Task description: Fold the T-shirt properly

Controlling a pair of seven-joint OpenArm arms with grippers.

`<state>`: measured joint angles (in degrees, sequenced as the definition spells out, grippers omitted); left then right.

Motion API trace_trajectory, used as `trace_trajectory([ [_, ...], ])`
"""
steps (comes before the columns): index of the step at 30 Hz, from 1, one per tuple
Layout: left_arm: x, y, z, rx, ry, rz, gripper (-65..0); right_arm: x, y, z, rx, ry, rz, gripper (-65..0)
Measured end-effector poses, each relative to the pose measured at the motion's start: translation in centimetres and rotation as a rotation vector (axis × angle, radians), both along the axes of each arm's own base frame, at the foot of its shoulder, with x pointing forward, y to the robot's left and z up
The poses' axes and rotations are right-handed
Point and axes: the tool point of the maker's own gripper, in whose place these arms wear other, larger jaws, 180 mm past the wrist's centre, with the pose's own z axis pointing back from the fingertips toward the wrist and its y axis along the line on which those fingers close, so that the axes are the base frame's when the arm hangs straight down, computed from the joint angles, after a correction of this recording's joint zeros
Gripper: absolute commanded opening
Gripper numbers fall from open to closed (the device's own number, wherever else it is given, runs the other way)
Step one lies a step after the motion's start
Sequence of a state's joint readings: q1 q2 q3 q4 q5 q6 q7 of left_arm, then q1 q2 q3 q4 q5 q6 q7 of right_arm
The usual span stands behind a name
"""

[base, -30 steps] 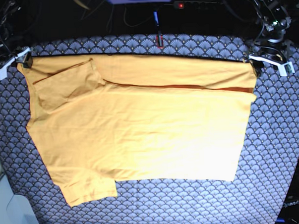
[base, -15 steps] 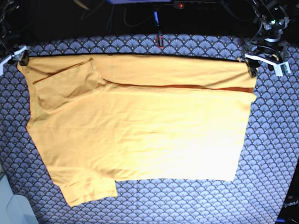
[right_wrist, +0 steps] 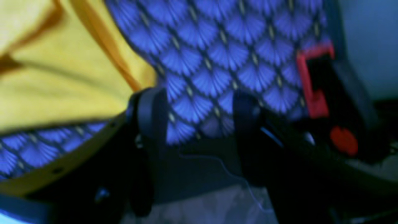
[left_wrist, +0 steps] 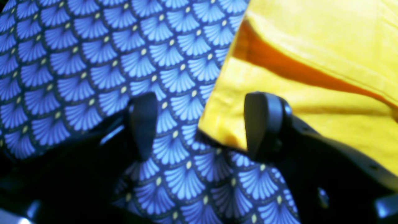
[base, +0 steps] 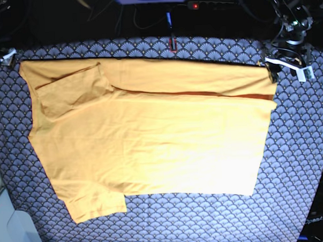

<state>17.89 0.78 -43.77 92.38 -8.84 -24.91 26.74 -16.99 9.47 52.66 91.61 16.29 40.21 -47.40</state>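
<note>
Fingers (left_wrist: 143,124) of the left gripper (left_wrist: 202,127) stand spread apart with nothing between them but tablecloth (left_wrist: 93,62) and the tip of the shirt's corner; the right-hand finger sits over the corner of the T-shirt (left_wrist: 326,46), the other over bare cloth. In the base view this left gripper (base: 288,67) hangs just beside the shirt's upper right corner, released. The right gripper (right_wrist: 199,121) is likewise parted and empty: between its two dark fingers (right_wrist: 149,115) only the scallop pattern shows, with the shirt's hemmed edge (right_wrist: 62,77) just beside the left finger. In the base view the right gripper (base: 0,58) is at the far left edge, near the shirt's upper left corner but apart from it.

The T-shirt (base: 151,137) is plain yellow-orange and lies flat across the middle of the blue-grey tablecloth (base: 292,163). Its far long edge is folded over toward the centre, forming a band along the top with a darker orange shadow line under the fold at the right. One sleeve is folded in at the upper left; the other sticks out at the lower left. The fabric is mostly smooth, with faint wrinkles.

Compared with a second ago, the right gripper has drawn away from the upper left corner toward the table edge, and the left gripper has stayed almost still by the right corner. The shirt itself has not shifted.
</note>
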Motion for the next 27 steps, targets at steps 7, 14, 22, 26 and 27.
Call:
trace_trajectory([
  [7, -0.1, -0.1, 1.2, 0.026, -0.019, -0.009, -22.1, 0.7, 2.7, 0.5, -0.024, 0.013, 0.09, -31.1],
  [14, 0.3, -0.7, 2.2, 0.031, -0.043, -0.015, -22.1, 3.4, 6.9, 2.8, -0.043, -0.061, 0.22, -45.9],
  [22, 0.1, -0.7, 1.8, 0.03, -0.03, -0.016, -37.5, 3.8, 9.3, 1.1, 0.016, -0.035, 0.274, -62.2],
  [26, 0.3, -0.7, 1.9, 0.029, -0.036, -0.015, -60.9, 3.1, 10.0, -0.9, 0.059, 0.016, 0.282, -62.5],
  [27, 0.3, -0.6, 1.9, 0.03, -0.035, -0.009, -65.0, 3.1, 10.2, -1.1, 0.066, 0.02, 0.286, -62.5],
])
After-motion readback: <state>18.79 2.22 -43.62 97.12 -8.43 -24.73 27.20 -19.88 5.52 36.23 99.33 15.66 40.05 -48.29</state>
